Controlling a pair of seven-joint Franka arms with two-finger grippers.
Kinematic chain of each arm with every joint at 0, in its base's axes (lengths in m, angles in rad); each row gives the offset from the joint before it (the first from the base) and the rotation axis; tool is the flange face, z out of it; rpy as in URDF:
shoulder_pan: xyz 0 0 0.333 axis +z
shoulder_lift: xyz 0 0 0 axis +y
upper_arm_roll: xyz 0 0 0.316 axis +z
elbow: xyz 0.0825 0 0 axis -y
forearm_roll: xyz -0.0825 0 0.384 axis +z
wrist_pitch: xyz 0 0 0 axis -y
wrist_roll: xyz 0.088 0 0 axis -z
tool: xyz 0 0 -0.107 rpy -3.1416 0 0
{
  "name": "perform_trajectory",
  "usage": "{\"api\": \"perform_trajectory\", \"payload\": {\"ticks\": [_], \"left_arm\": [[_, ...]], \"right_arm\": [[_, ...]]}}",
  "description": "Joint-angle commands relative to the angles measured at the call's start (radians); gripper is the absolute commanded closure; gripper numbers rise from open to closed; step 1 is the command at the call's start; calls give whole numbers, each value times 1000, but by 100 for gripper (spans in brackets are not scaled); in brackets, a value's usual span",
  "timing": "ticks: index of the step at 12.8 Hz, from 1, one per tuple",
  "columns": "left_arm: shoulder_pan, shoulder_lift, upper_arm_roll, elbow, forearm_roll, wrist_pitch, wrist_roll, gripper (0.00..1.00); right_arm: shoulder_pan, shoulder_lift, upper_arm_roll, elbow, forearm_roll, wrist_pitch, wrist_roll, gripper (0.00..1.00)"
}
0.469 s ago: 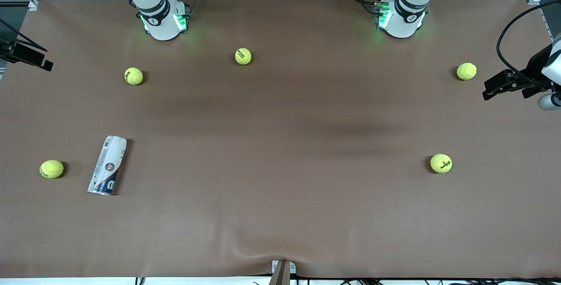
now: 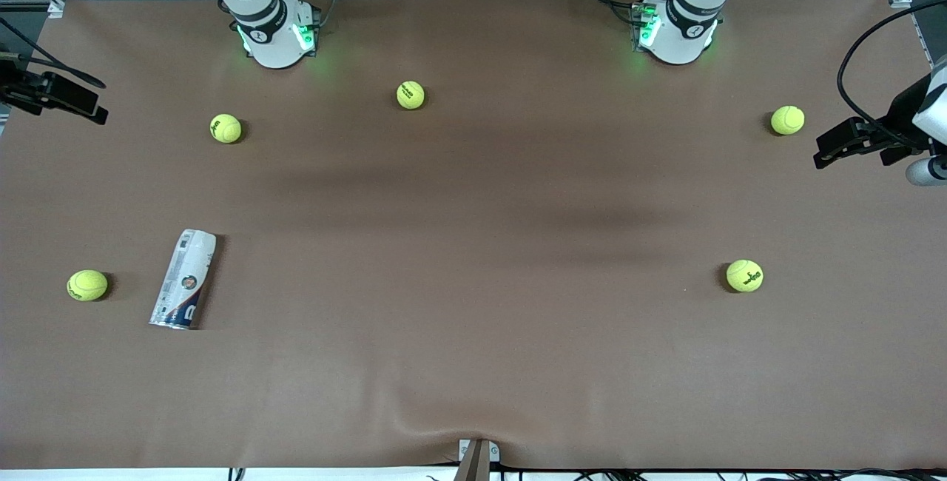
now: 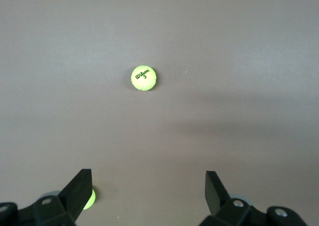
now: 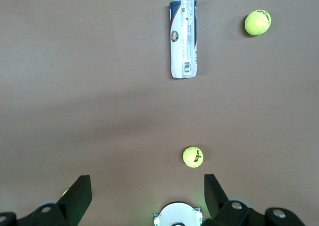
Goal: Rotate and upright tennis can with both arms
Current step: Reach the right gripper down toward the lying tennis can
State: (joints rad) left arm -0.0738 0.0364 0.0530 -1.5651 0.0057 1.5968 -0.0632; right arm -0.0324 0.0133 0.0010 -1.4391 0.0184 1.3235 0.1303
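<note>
Front view: tennis can (image 2: 183, 279) lies flat on the bench (image 2: 473, 362) at 8 o'clock, beside a ball (image 2: 87, 285). Right gripper (image 4: 144, 193) and left gripper (image 3: 147, 188) hover high, jaws wide, empty.

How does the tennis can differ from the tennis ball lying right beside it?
The tennis can is a long silvery-white and navy tube lying on its side; the tennis ball beside it is a small yellow-green sphere. The can carries a printed label and barcode; the ball shows only dark lettering. Both rest untouched on the brown table, toward the right arm's end.
</note>
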Motion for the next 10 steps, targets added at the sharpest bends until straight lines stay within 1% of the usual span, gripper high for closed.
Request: {"api": "perform_trajectory", "payload": {"ticks": [1,4,6,10], "left_arm": [[5,-4,-2,10,-9,-15,14,0],[5,-4,-2,10,-9,-15,14,0],[3,-4,-4,10,-10,-15,14,0],[5,-3,-2,10,-10,-15,49,0]], "right_arm": [[6,-21,-3,-29,-15,13,-14,0],[0,-15,-4,-33,-15,28,-15,0],[-23,13,-10,-35,-18,55,-56,0],[-38,144,-9,-35,-46,149,-92,0]]}}
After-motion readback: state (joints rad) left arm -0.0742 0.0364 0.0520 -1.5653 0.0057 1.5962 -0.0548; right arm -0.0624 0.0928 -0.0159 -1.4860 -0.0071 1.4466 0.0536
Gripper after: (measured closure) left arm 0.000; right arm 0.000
